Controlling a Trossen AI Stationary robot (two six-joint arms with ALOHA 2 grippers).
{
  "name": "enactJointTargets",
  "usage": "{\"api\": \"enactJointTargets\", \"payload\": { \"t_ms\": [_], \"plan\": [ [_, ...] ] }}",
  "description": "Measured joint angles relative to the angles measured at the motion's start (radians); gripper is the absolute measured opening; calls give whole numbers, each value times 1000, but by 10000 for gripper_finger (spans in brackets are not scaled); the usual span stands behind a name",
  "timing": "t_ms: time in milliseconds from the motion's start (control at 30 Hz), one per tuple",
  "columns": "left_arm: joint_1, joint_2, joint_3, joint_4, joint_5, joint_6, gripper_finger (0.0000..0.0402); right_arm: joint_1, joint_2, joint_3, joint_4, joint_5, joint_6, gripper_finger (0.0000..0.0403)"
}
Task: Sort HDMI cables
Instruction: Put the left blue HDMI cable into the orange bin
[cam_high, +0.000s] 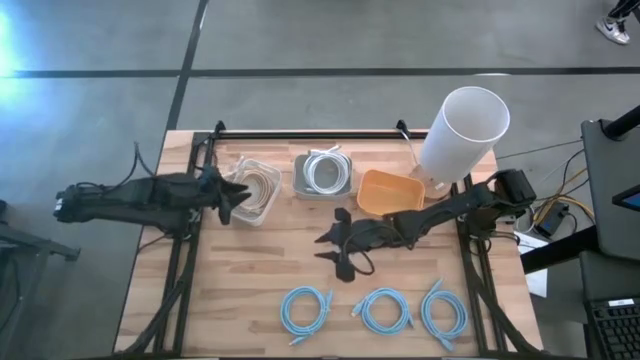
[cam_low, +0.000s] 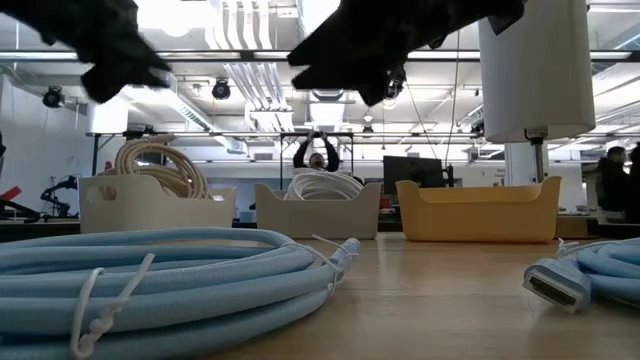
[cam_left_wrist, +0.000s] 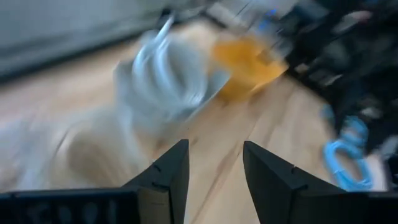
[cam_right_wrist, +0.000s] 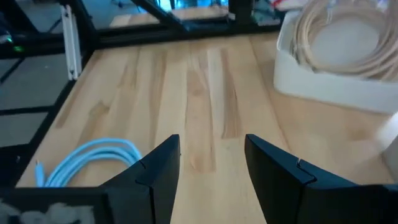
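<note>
A pale wooden plank surface (cam_high: 260, 270) on a black metal frame carries the sorting job. At its far right corner stands a tall white cylinder (cam_high: 462, 136) on a thin stem.

Two dark arms reach in from either side. The left end effector (cam_high: 238, 197) hangs over the near edge of the clear bin, its two fingers (cam_left_wrist: 168, 174) spread apart with nothing between them. The right end effector (cam_high: 338, 252) hovers above bare wood near the middle of the surface, fingers (cam_right_wrist: 158, 165) likewise parted and empty.

Three small bins sit in a row along the far side. The orange plastic bin (cam_high: 388, 192) is on the right, just beside the cylinder's base. The grey square bin (cam_high: 301, 185) in the middle holds a white coiled HDMI cable (cam_high: 325, 170). The clear plastic bin (cam_high: 268, 203) on the left holds a beige coiled HDMI cable (cam_high: 260, 183), whose loops rise above the bin's rim in the low view.

Along the near edge lie three light blue coiled HDMI cables in a row, apart from one another: one at left (cam_high: 305, 309), one in the middle (cam_high: 383, 311) and one at right (cam_high: 441, 314). From table height, a grey connector plug (cam_low: 553, 285) on one blue coil rests on the wood.
</note>
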Motion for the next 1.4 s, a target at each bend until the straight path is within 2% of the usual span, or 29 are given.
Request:
{"api": "enactJointTargets", "payload": {
  "t_ms": [100, 233, 333, 433, 767, 900, 1100, 1233, 1400],
  "plan": [
    [-20, 13, 0, 148, 11, 130, 142, 0, 56, 27, -2, -26, 25, 178],
    [-59, 39, -1, 295, 17, 264, 142, 1, 156, 98, -14, -154, 36, 178],
    [-84, 63, -2, 326, 17, 306, 142, 1, 231, 170, -35, -298, 56, 178],
    [-96, 90, -7, 333, 17, 305, 142, 1, 300, 251, -112, -369, 50, 178],
    [-102, 186, -38, 371, 17, 214, 141, 23, 499, 517, -438, -388, 20, 171],
    [-111, 215, -63, 421, 35, 210, 140, 27, 552, 585, -508, -384, 9, 171],
    [-123, 239, -80, 474, 44, 206, 140, 34, 607, 626, -536, -293, -36, 162],
    [-124, 239, -79, 481, 44, 206, 140, 36, 622, 633, -543, -284, -61, 139],
    [-124, 238, -79, 480, 43, 206, 140, 35, 617, 633, -566, -275, -87, 83]
  ]
}}
